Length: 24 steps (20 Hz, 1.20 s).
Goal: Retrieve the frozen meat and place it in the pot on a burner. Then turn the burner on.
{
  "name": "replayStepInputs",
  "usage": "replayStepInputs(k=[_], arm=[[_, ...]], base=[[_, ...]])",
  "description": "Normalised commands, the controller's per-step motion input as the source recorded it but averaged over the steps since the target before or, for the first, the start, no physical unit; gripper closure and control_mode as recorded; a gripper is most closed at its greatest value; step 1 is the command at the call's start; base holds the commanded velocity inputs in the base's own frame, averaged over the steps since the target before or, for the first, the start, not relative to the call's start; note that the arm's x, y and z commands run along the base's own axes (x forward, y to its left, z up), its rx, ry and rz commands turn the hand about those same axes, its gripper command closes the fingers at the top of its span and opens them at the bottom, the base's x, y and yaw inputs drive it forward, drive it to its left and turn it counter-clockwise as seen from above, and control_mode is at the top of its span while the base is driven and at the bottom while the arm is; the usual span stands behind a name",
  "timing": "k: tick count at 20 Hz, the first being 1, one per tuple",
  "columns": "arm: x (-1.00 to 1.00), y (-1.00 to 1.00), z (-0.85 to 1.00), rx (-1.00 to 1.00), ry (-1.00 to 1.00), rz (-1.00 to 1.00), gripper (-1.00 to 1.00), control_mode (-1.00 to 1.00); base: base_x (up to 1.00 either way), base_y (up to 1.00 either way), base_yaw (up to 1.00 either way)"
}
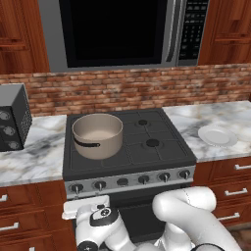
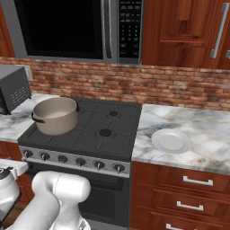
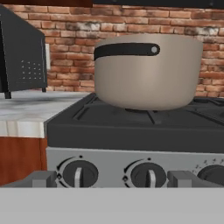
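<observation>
- My gripper (image 3: 112,177) hangs low before the stove's front edge, fingers (image 3: 41,178) spread wide with nothing between them, level with the knobs (image 3: 79,173).
- The pot (image 1: 97,135) sits on the front left burner of the stove (image 1: 162,156), dark handle facing me, its pale inside bare.
- A white plate (image 1: 217,136), nothing on it, lies on the marble counter (image 1: 228,115) right of the stove.

Pot (image 1: 97,135) on the stove (image 1: 162,156), over its front left burner, handle toward the knobs (image 1: 143,179) along the stove's front edge. Plate (image 1: 217,136) on the counter (image 1: 230,115) right of the stove. Toaster oven (image 1: 12,117) on the counter left of the stove. Microwave (image 1: 122,32) above, brick wall (image 1: 147,88) behind.
</observation>
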Motion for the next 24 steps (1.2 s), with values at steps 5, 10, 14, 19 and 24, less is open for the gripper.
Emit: replayStepInputs(k=[5, 10, 14, 19, 24], arm=[[0.0, 0.05, 0.0, 0.0, 0.0, 0.0, -1.0, -1.0], [0.0, 0.0, 0.0, 0.0, 0.0, 0.0, -1.0, -1.0], [0.0, 0.0, -0.01, 0.0, 0.0, 0.0, -1.0, -1.0], [0.01, 0.0, -0.05, 0.0, 0.0, 0.0, -1.0, -1.0], [0.02, 0.0, -0.07, 0.0, 0.01, 0.0, -1.0, -1.0]], base=[[0.0, 0.0, 0.0], [0.0, 0.0, 0.0], [0.0, 0.0, 0.0], [0.0, 0.0, 0.0], [0.0, 0.0, 0.0]])
